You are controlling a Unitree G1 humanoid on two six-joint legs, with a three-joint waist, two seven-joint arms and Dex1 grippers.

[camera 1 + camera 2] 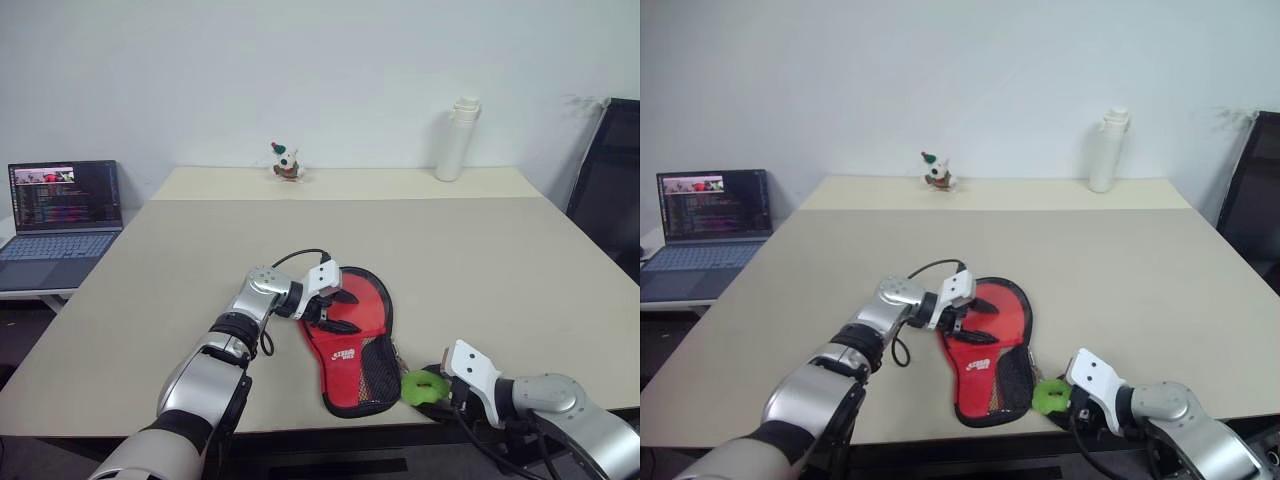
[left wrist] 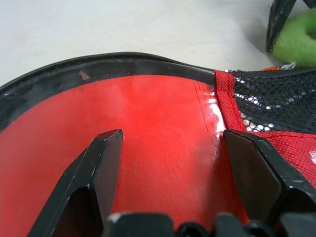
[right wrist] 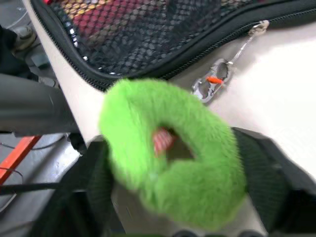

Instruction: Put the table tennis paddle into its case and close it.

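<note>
The case (image 1: 352, 345) lies flat near the table's front edge, red side up, with black mesh and a white logo toward its narrow end. The table tennis paddle is hidden. My left gripper (image 1: 335, 305) rests on the round part of the case, and its open fingers (image 2: 106, 163) are spread over the smooth red face. The fluffy green zipper pull (image 1: 422, 386) lies beside the case's narrow end at the table edge. My right gripper (image 3: 170, 163) has it between its fingers, one on each side and touching the fluff.
A metal clip (image 3: 210, 85) links the pull to the zipper. A laptop (image 1: 62, 210) sits on a side table at the left. A white bottle (image 1: 457, 140) and a small toy figure (image 1: 286, 162) stand at the far edge. A black chair (image 1: 610, 180) is at the right.
</note>
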